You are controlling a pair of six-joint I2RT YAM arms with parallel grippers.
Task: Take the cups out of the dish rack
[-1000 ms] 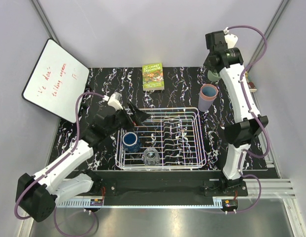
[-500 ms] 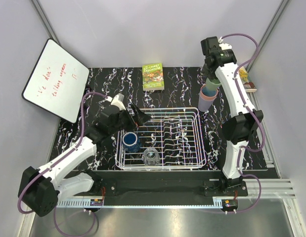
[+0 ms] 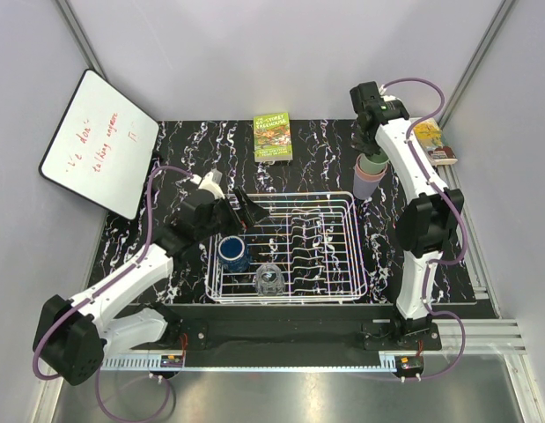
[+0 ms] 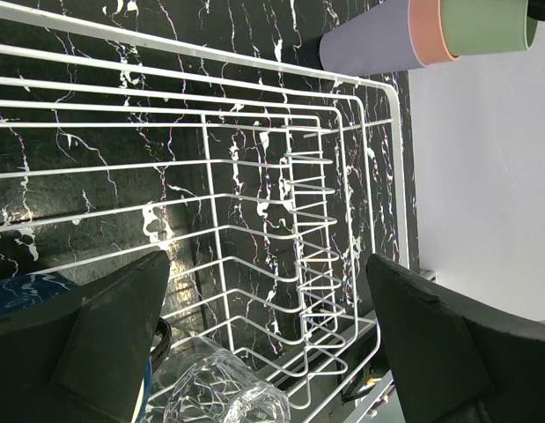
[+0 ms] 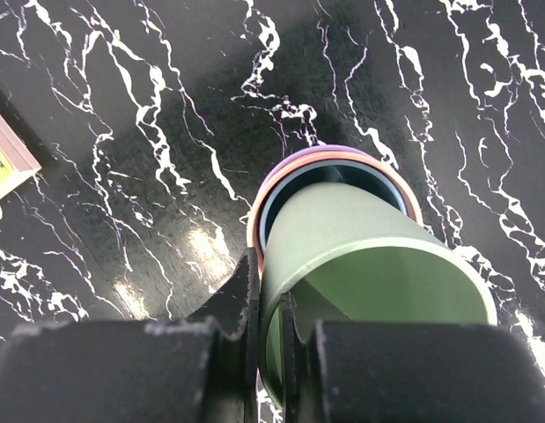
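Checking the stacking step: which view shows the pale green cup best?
Right wrist: the pale green cup shows large at the frame's lower middle, its rim pinched by the right gripper, its base inside the stacked cups. Top external shows it small atop that stack. Left wrist catches only its side at the frame's top right corner.

Red handwriting is scrawled across the whiteboard (image 3: 98, 141) and a title is printed on the green book (image 3: 273, 137), but neither can really be made out.
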